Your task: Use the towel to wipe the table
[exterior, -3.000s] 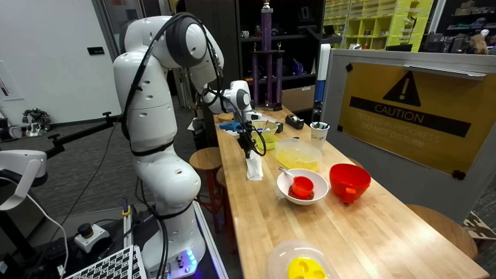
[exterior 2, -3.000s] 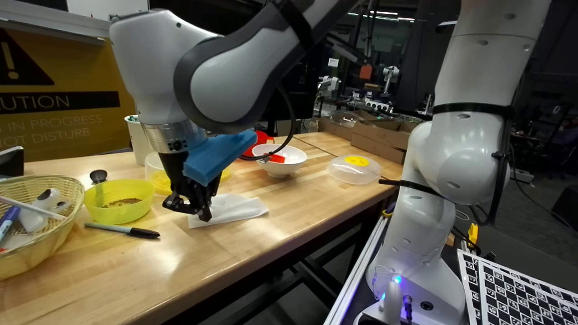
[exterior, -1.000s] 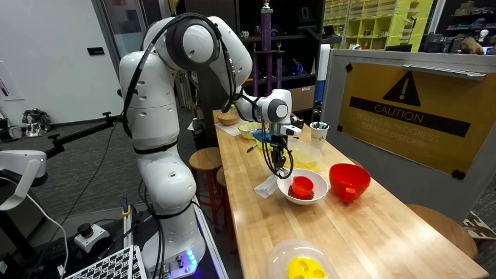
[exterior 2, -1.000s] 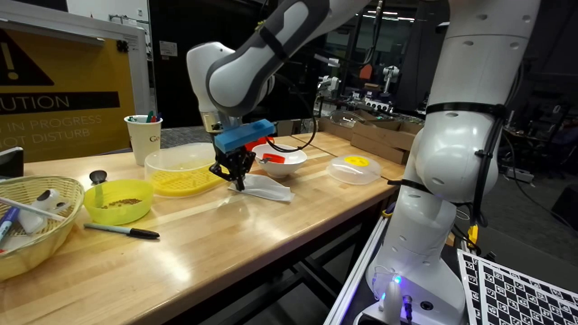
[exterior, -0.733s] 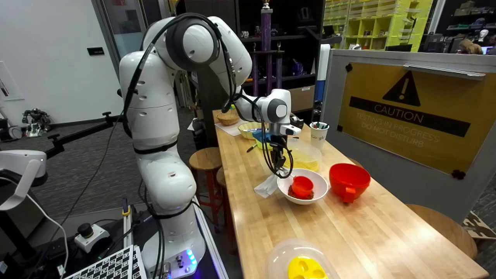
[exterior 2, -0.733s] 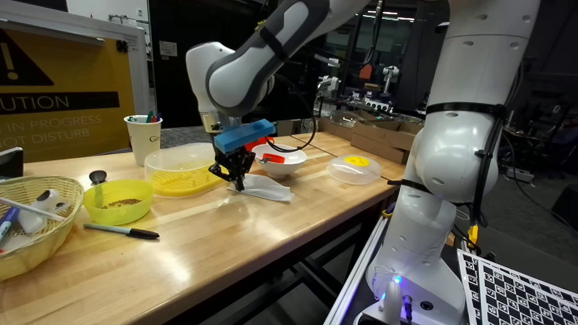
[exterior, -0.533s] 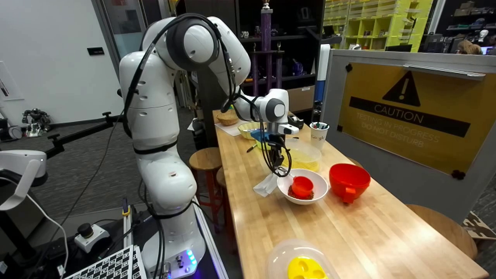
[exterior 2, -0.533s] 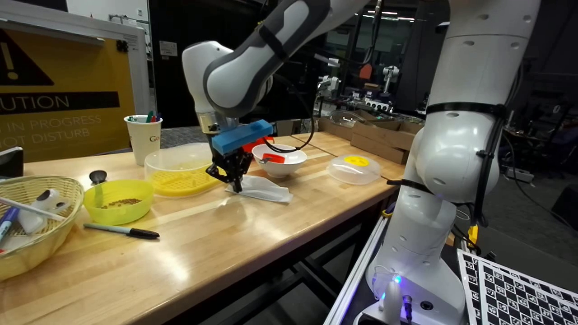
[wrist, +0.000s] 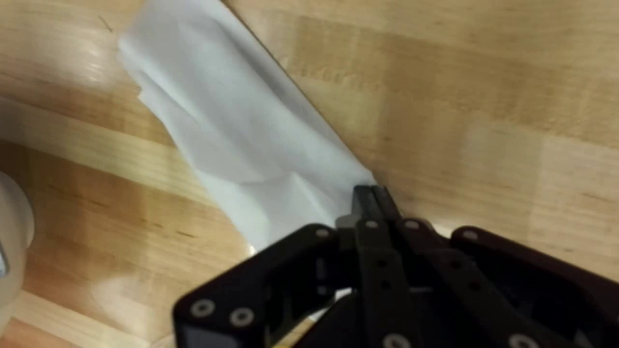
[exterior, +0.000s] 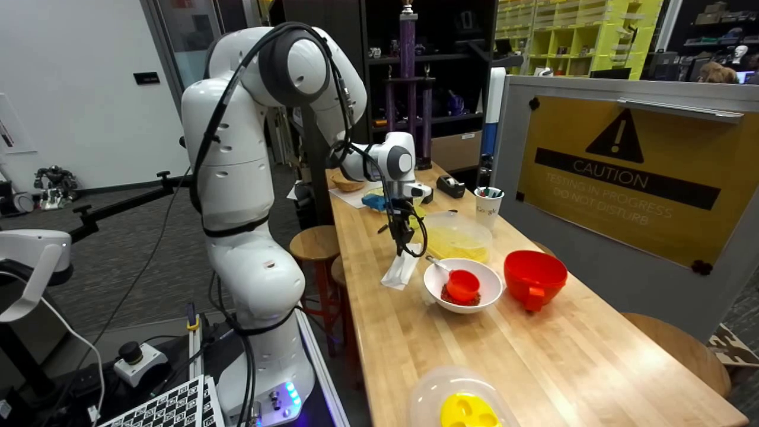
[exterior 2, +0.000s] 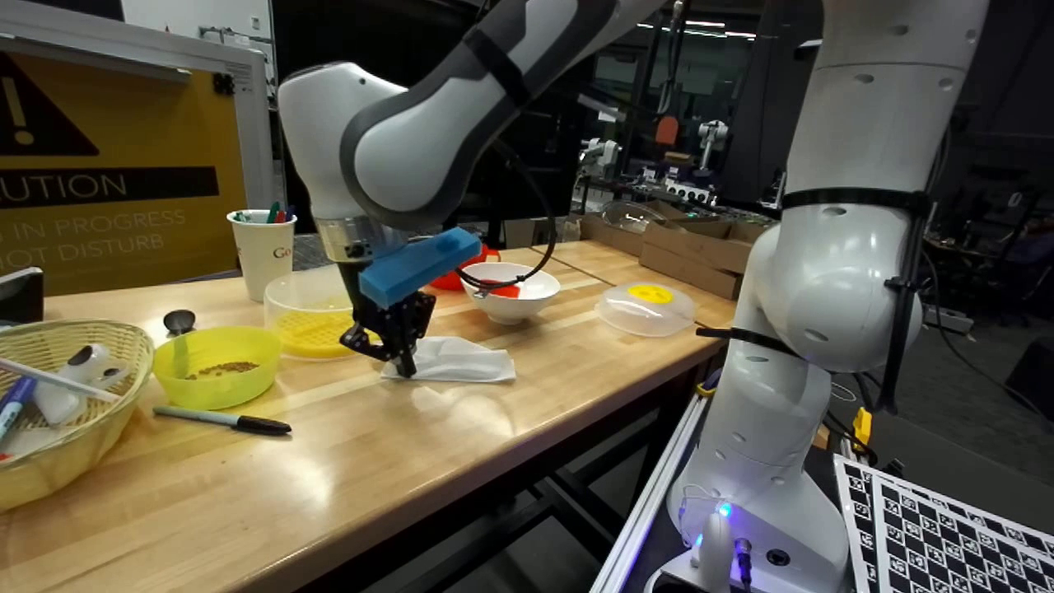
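Pinching one end of the white towel [exterior 2: 463, 361], the fingers [wrist: 365, 205] look clamped on it, with their tips close together and low down at the table [exterior: 427, 350]. The rest of the towel lies on the table, loose and a bit creased. It is near the white bowl [exterior 2: 509, 310], on the side toward the robot [exterior: 237, 154].

I think the towel is held by its end so the rest can slide along and rub the table. The fingers point down and stay low, most likely to keep the towel pressed flat. The white bowl and the clear box [exterior 2: 317, 333] stand close by, so a wide push might bump them.

The wrist view shows best how the tips meet at the towel's edge, and its folds. A pale round thing [wrist: 19, 227] pokes in at the left there; it is the edge of the white bowl. Looking down from an exterior view, you can see a red cup [exterior: 462, 285] in the white bowl. In an exterior view, brown bits [exterior 2: 222, 370] show inside a yellow bowl [exterior 2: 216, 391], beside a pen [exterior 2: 222, 419]. The wrist view shows none of these but the edge of the white bowl.
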`<state>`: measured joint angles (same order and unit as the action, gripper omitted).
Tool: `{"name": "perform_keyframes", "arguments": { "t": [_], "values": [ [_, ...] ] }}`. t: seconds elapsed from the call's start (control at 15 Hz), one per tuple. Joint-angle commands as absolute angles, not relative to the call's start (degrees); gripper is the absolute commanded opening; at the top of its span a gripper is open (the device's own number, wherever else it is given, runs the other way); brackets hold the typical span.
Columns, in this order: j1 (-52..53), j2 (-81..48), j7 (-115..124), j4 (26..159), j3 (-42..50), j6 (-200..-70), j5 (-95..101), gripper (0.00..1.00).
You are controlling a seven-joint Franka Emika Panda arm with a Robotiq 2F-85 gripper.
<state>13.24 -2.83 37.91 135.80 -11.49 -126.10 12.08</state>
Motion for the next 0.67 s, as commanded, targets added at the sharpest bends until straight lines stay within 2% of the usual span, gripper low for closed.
{"name": "perform_keyframes", "arguments": {
  "t": [0.0, 0.6],
  "values": [
    [15.09, -1.22, 38.84, 136.91, -13.27, -126.35, 12.41, 0.00],
    [18.70, -0.74, 40.20, 136.37, -16.96, -125.65, 16.12, 0.00]
  ]
}}
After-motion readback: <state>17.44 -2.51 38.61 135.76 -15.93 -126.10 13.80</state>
